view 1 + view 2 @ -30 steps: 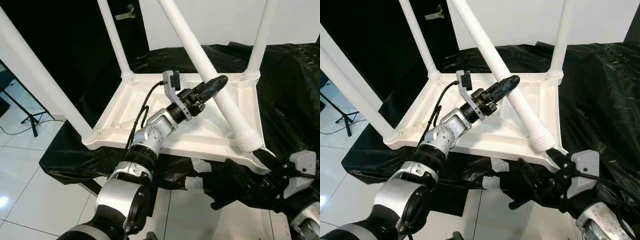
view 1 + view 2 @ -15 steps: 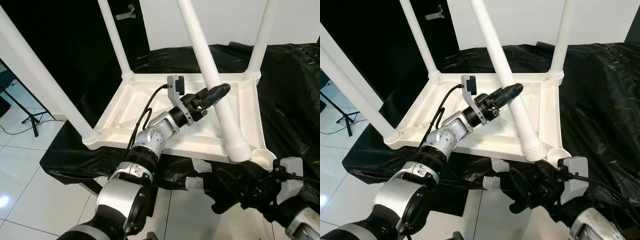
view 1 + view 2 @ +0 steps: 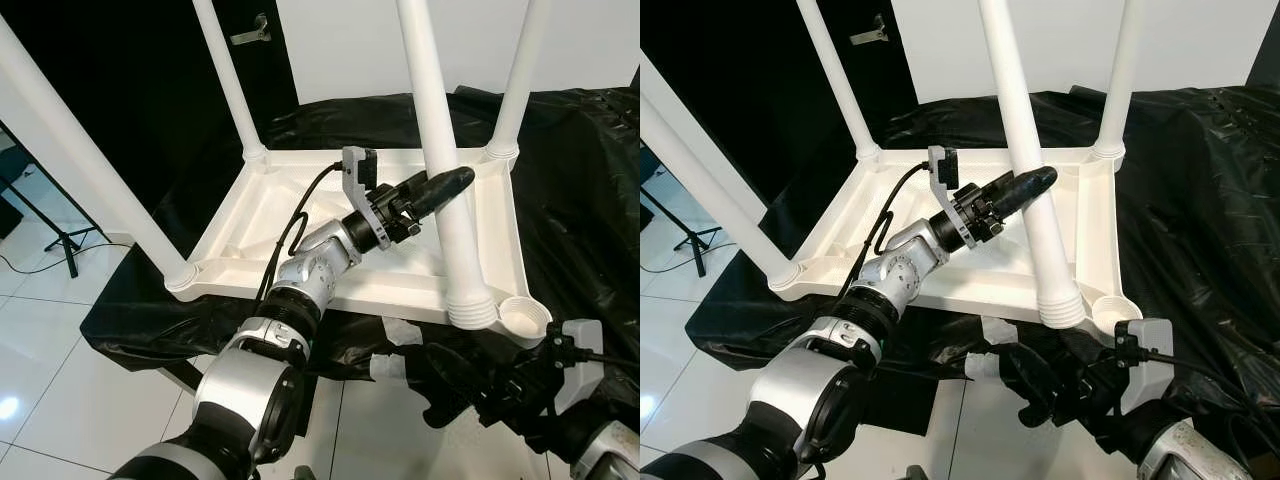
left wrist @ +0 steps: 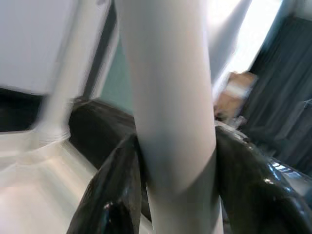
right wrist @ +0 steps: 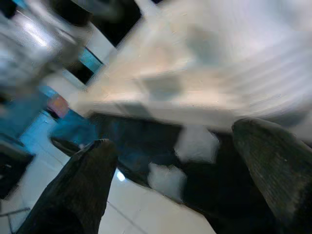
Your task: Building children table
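Observation:
The white children's table (image 3: pixel 270 205) lies upside down on black cloth, with three legs standing in its corners. The fourth, loose leg (image 3: pixel 462 260) stands nearly upright. Its ribbed end (image 3: pixel 471 311) rests on the front rim just beside the open front-right corner socket (image 3: pixel 523 316). My left gripper (image 3: pixel 450 183) is shut on this leg at mid height. In the left wrist view the leg (image 4: pixel 170 97) sits squeezed between both black fingers (image 4: pixel 112 195). My right gripper (image 3: pixel 465 392) hangs open below the table's front-right corner, its fingers (image 5: pixel 73 195) wide apart and holding nothing.
Black cloth (image 3: pixel 580 180) covers the support under the table and hangs over its front edge, with white tape patches (image 3: pixel 392 366) on it. White tiled floor (image 3: pixel 60 340) lies in front and to the left. A black stand (image 3: pixel 55 235) is on the floor at left, before a dark door (image 3: pixel 130 90).
The loose leg has swung from a strong lean to nearly upright in my left gripper, uncovering the front-right socket. My right gripper has shifted a little near that corner.

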Motion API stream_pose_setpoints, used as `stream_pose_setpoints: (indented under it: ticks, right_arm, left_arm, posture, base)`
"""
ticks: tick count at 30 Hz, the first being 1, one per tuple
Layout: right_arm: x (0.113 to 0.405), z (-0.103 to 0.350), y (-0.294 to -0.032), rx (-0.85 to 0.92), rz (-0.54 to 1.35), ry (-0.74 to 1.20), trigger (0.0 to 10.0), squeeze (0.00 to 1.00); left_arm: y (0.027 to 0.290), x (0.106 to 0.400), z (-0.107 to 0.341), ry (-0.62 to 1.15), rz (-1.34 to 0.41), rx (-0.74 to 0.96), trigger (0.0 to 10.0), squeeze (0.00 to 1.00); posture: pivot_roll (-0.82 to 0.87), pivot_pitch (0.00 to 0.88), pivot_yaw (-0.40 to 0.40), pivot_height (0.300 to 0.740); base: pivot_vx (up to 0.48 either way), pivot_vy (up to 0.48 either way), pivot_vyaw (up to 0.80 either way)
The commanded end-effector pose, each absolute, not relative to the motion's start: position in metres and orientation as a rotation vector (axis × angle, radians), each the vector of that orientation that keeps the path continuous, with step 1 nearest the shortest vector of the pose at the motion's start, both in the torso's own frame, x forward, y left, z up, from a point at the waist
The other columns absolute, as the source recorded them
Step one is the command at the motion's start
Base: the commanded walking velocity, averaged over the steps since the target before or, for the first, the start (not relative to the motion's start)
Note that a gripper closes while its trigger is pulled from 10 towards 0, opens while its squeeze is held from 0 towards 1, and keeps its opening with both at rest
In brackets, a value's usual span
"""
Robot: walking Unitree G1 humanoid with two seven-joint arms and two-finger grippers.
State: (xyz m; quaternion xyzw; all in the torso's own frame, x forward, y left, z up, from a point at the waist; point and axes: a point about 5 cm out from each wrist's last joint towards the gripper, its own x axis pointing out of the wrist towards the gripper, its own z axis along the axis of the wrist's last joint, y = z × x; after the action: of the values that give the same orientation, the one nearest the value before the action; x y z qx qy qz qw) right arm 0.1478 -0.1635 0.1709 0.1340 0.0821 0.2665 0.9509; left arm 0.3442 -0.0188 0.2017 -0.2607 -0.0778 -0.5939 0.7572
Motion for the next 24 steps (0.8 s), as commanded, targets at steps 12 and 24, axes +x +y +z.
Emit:
stream_pose_setpoints:
  ticks: [12, 24]
  right_arm:
    - [0.159, 0.163, -0.174, 0.114, 0.395, 0.18, 10.0, 0.0]
    - [0.191, 0.204, -0.192, -0.066, 0.262, -0.03, 10.0, 0.0]
  left_arm:
    - [-0.036, 0.342, 0.197, -0.141, -1.251, -0.582, 0.0, 0.0]
    - [-0.037, 0.338, 0.192, -0.147, -1.278, -0.568, 0.0, 0.0]
  posture:
    - [-0.13, 0.0, 0.138, 0.74]
    - [-0.12, 0.0, 0.134, 0.74]
  base:
    - [0.0, 0.0, 0.0]
    - [0.0, 0.0, 0.0]
